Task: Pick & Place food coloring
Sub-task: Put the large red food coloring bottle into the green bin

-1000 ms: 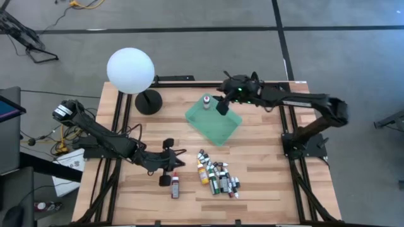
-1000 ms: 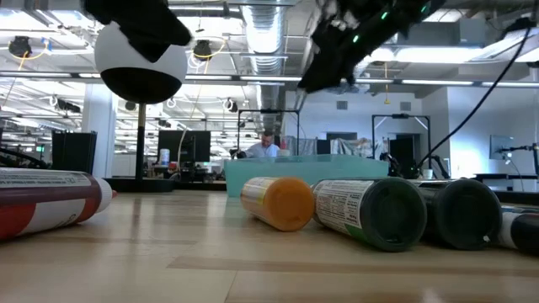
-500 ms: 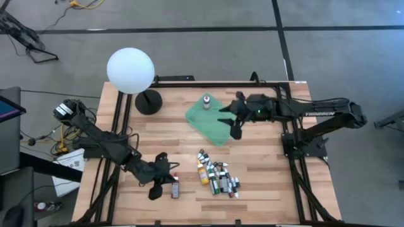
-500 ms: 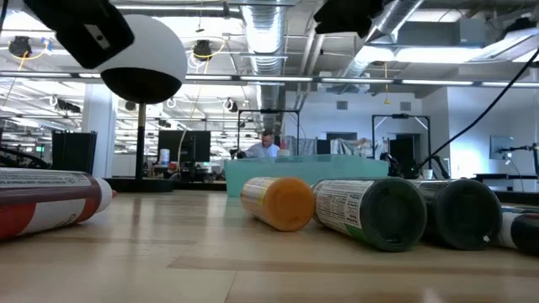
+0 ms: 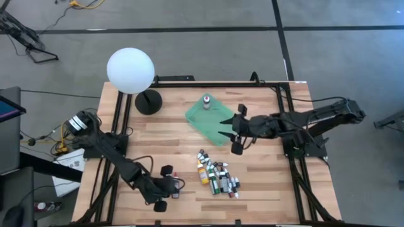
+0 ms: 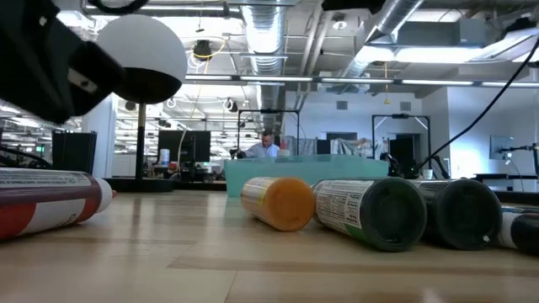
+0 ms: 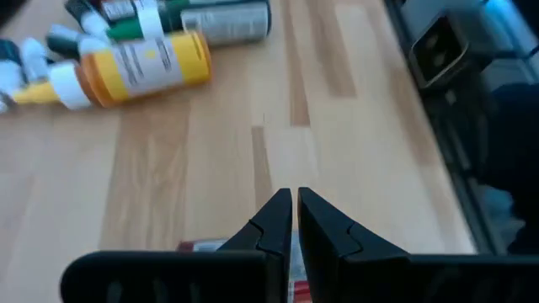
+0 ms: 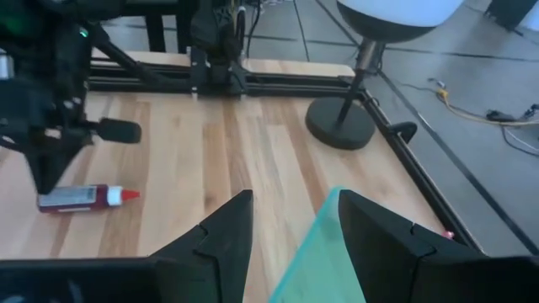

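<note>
Overhead view of a pale wooden slatted table [image 5: 265, 176] on a black frame. A cluster of small plastic food-coloring tubes and bottles [image 5: 218, 175] (yellow, green, red and dark bodies, white caps) lies near the front centre; one further bottle [image 5: 206, 101] stands upright on the flat translucent green tray [image 5: 211, 123]. The left gripper [image 5: 165, 197] hangs low near the front edge, left of the cluster, fingers clenched on nothing. The right gripper [image 5: 235, 135] hovers at the tray's right edge, fingers released and apart.

The left wrist view alone shows the closed fingertips [image 7: 294, 220] above a red-labelled tube [image 7: 202, 246], and a yellow bottle [image 7: 135, 69] with printed label. The right wrist view shows that red tube [image 8: 80, 198] lying alone, and a black lamp base [image 8: 341, 123]. The low view shows cylindrical bases, orange [image 6: 280, 202] and dark green [image 6: 375, 210], and a white globe lamp [image 6: 143, 55].
</note>
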`<state>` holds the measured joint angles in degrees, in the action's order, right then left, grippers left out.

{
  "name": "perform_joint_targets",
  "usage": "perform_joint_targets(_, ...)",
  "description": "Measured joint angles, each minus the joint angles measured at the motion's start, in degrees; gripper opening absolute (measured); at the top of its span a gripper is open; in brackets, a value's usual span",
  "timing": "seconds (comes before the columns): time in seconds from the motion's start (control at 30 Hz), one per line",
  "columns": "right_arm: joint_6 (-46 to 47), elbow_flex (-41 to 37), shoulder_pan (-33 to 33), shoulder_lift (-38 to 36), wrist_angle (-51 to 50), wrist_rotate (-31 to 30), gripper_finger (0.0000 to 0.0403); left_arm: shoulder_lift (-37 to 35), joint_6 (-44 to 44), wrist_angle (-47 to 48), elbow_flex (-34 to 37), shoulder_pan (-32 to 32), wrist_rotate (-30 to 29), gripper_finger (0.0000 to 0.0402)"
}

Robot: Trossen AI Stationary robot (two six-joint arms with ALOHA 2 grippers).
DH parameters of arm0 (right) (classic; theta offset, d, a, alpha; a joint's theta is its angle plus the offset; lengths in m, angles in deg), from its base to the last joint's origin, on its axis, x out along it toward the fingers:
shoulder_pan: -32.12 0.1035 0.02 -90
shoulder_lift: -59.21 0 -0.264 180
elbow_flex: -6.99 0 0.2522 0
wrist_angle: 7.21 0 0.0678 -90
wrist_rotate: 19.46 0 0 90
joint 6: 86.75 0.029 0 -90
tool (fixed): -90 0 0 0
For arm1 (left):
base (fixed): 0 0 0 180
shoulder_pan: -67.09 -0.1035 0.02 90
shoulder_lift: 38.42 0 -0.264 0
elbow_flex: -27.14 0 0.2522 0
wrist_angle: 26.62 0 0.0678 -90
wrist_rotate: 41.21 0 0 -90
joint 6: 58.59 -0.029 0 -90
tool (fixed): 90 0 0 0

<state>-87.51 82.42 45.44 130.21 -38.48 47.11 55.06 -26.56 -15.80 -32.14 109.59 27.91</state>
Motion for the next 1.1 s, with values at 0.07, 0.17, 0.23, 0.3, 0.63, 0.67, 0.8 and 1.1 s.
perform_joint_targets(0.07,0.7,0.0,1.2,0.0,0.0,-0.9,0.0166,1.3,0.0,-0.7,0.0,0.0,0.8,0.0016)
perform_joint_targets(0.17,0.8,0.0,2.6,0.0,0.0,-1.6,0.0166,2.0,0.0,-1.1,0.0,0.0,1.7,0.0016)
perform_joint_targets(0.23,0.8,0.0,3.5,0.0,0.0,-2.7,0.0166,2.2,0.0,-1.4,0.0,0.0,2.9,0.0016)
perform_joint_targets(0.3,0.8,0.0,4.1,0.0,0.0,-4.0,0.0165,2.2,0.4,-1.3,0.0,0.0,5.6,0.0016)
perform_joint_targets(0.63,0.9,0.0,5.1,0.0,0.0,-5.2,0.0164,2.0,6.7,4.4,-0.3,0.0,15.6,0.0016)
perform_joint_targets(0.67,0.9,0.0,5.1,0.0,0.0,-5.2,0.0164,2.1,7.5,5.8,-0.2,0.0,16.2,0.0016)
perform_joint_targets(0.8,0.9,0.0,5.0,0.0,0.0,-5.2,0.0164,2.2,10.2,10.1,-0.2,0.0,18.2,0.0016)
perform_joint_targets(1.1,0.9,0.0,5.0,0.0,0.0,-5.2,0.0164,2.2,12.0,16.7,-0.1,-0.5,12.9,0.0015)
